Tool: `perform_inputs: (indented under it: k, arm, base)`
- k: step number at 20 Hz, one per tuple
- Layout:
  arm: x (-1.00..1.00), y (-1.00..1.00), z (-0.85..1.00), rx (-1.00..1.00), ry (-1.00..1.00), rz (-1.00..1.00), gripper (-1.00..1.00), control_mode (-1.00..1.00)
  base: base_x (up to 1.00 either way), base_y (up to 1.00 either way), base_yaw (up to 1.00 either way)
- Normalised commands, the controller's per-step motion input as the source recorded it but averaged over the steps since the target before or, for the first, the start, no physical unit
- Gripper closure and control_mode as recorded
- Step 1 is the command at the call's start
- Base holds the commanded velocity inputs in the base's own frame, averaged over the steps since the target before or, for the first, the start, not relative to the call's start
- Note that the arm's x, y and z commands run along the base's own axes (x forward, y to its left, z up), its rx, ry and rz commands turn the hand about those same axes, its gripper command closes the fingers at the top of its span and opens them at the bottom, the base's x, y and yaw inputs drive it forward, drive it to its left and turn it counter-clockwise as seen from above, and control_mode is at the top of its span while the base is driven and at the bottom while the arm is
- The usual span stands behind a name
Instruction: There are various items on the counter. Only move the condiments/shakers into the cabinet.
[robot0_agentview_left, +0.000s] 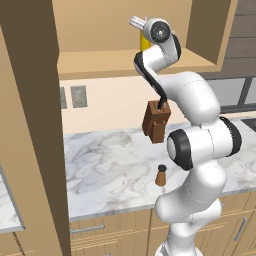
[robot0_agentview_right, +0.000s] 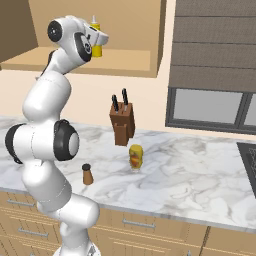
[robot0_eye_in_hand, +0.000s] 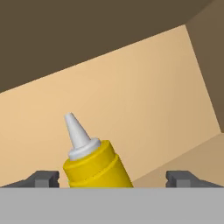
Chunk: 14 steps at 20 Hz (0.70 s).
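While I watch through the hand view, the gripper (robot0_eye_in_hand: 112, 178) has its two dark fingertips (robot0_eye_in_hand: 42, 178) spread wide, well out to either side of the yellow squeeze bottle (robot0_eye_in_hand: 97, 168), and neither tip touches it; the jaws are open and hold nothing. That bottle stands between them, appearing tilted because the hand camera is rolled, its white nozzle pointing up toward the tan back wall of the cabinet (robot0_eye_in_hand: 144, 100).

From the right base view I can see the squeeze bottle (robot0_agentview_right: 95, 44) standing upright on the cabinet shelf (robot0_agentview_right: 125, 62), toward the shelf's front edge, with the gripper (robot0_agentview_right: 101, 38) raised level with it. In the left base view the bottle (robot0_agentview_left: 144, 43) shows partly behind the wrist, on the same shelf (robot0_agentview_left: 100, 62).

Down on the counter (robot0_agentview_right: 200, 175), the yellow-orange jar (robot0_agentview_right: 135, 156) stands near the middle, just in front of the knife block (robot0_agentview_right: 122, 123), which is nearer the back edge. The small brown shaker (robot0_agentview_right: 87, 174) with its black top stands closer to the front edge, beside the arm; I see it in the left base view too (robot0_agentview_left: 161, 175), in front of the knife block (robot0_agentview_left: 156, 121).
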Motion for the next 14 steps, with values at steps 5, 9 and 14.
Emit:
perform_inputs:
  k: [5,9,14]
  arm:
    - [-0.05,0.0,0.04,-0.01,0.03,-0.06,-1.0,-1.0]
    - [-0.41,0.0,0.29,0.0,0.0,-0.05,-1.0,-1.0]
    - [-0.86,0.0,0.28,0.0,0.04,-0.08,-1.0,-1.0]
  base:
    - [0.0,0.0,0.0]
    - [0.0,0.0,0.0]
    - [0.0,0.0,0.0]
